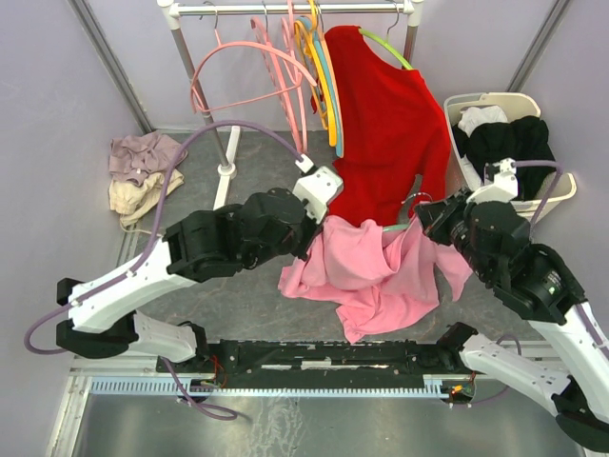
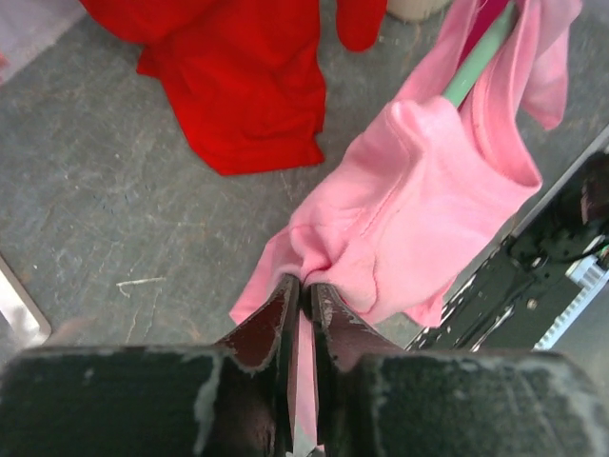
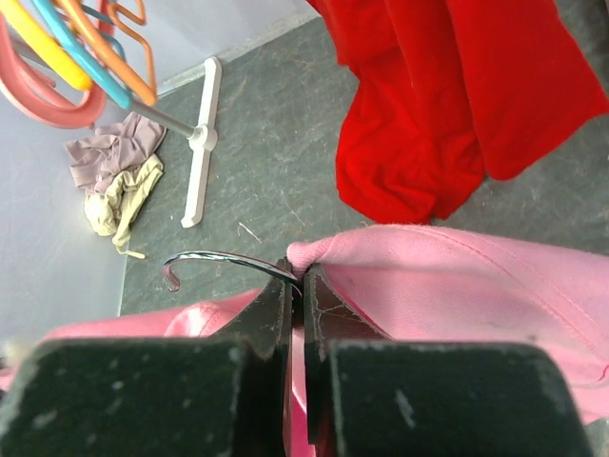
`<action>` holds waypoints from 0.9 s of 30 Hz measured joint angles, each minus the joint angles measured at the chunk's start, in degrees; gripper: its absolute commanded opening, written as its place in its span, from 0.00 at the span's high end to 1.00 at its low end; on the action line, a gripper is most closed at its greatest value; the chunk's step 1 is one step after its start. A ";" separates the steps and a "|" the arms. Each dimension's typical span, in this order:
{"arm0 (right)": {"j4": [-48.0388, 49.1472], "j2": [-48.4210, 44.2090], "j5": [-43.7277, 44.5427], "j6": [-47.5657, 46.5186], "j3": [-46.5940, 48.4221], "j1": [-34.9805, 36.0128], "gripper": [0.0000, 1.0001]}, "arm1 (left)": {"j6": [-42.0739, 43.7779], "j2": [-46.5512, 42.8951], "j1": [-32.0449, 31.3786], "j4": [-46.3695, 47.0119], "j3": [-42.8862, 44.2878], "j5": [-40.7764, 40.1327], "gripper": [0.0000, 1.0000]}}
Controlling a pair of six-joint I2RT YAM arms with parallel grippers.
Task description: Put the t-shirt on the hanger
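Note:
The pink t-shirt (image 1: pixel 371 271) hangs bunched between my two grippers above the grey floor. The mint-green hanger's bar (image 1: pixel 395 227) shows at its top edge, and the metal hook (image 1: pixel 416 200) sticks out beside my right gripper. My left gripper (image 1: pixel 314 233) is shut on a fold of the t-shirt (image 2: pixel 428 190), with the hanger bar (image 2: pixel 476 57) running inside the cloth beyond it. My right gripper (image 3: pixel 303 276) is shut at the base of the hook (image 3: pixel 214 259), with pink cloth (image 3: pixel 457 276) pinched at the jaws too. Most of the hanger is hidden in the shirt.
A red long-sleeved shirt (image 1: pixel 390 124) hangs on a lime-green hanger from the rack (image 1: pixel 285 9), next to pink and coloured hangers (image 1: pixel 276 67). A white basket (image 1: pixel 561 190) of dark clothes stands at the right. A beige clothes pile (image 1: pixel 138 176) lies at the left.

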 measured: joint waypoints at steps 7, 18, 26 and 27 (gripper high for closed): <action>0.07 -8.72 2.38 5.66 -9.73 0.00 0.99 | -0.55 -0.42 0.00 -1.27 -6.08 3.10 0.68; -0.52 -13.00 4.24 9.62 -13.20 0.00 0.99 | -1.16 -1.49 0.02 -2.10 -5.38 5.62 0.53; 0.70 -10.95 1.33 9.49 -13.20 0.00 0.99 | -0.24 1.66 0.26 0.63 -3.19 11.65 0.52; 0.96 -10.36 0.74 9.44 -13.14 0.00 0.99 | 0.15 2.67 0.28 0.72 -3.08 12.35 0.52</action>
